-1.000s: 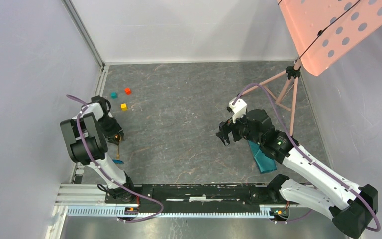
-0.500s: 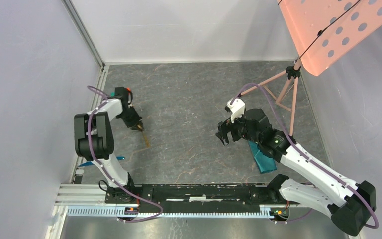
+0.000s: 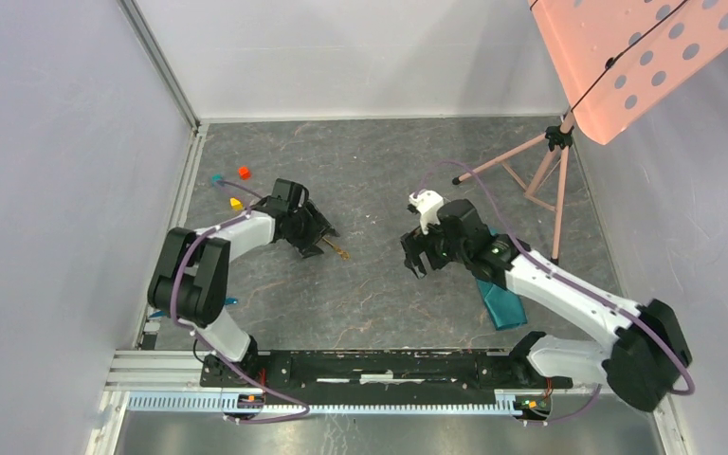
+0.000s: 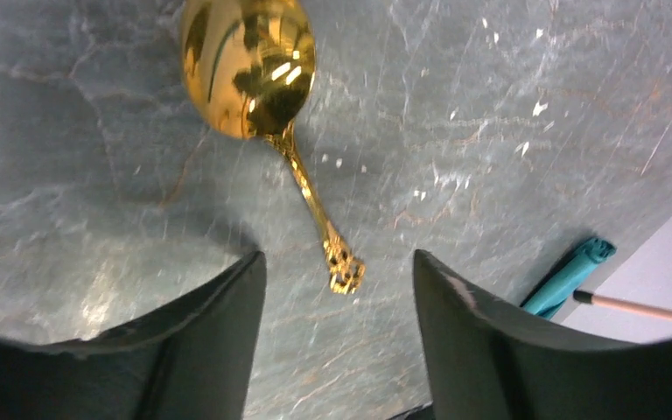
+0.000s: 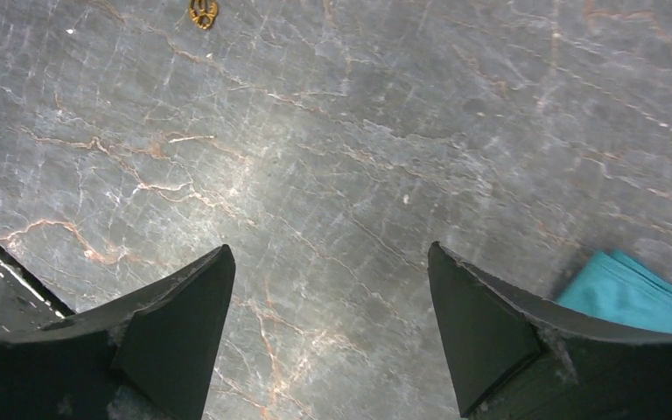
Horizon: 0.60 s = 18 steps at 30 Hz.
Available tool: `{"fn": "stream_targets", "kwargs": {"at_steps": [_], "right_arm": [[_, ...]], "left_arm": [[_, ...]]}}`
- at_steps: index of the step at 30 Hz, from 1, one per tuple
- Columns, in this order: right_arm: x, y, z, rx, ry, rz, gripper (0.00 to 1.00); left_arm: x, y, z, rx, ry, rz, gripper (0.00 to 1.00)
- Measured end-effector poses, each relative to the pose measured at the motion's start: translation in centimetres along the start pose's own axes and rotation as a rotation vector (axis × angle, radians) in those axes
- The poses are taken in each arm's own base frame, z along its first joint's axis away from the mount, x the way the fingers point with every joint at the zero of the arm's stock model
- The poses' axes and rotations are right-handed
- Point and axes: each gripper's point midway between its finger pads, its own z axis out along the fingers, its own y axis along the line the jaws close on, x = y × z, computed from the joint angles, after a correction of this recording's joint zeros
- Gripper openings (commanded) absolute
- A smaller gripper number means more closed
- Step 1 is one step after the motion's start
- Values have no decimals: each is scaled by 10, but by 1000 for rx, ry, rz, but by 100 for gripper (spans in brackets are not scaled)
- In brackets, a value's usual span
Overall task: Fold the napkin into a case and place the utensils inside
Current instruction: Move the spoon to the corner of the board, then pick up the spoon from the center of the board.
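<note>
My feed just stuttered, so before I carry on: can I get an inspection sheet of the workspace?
Surface: grey marbled table, no spill seen.
Job's things: gold spoon lies flat just ahead of the left gripper; folded teal napkin partly under the right arm; blue utensil by the left arm's base, mostly hidden.
Clutter: red cube, yellow cube, teal cube at far left.
Grippers: left gripper open, gripping nothing; right gripper open, empty.
Cables: purple cable along each arm, no snag seen.
Surroundings: pink tripod, pink perforated panel, grey walls.
</note>
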Motion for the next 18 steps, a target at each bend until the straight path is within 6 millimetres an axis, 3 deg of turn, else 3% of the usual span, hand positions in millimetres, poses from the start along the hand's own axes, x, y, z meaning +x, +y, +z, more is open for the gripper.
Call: {"fn": "stream_targets", "kwargs": {"at_steps": [5, 9, 13, 18], "right_arm": [[-6, 12, 34, -74, 82, -14, 81], [-36, 26, 79, -112, 102, -49, 81], [-60, 48, 129, -143, 106, -88, 81], [-74, 83, 187, -171, 138, -144, 81]], "left_arm": [[1, -9, -34, 52, -22, 63, 87], [-17, -20, -100, 133, -168, 156, 92], [-35, -28, -186, 242, -432, 244, 93], [-28, -20, -243, 268, -581, 333, 93]]}}
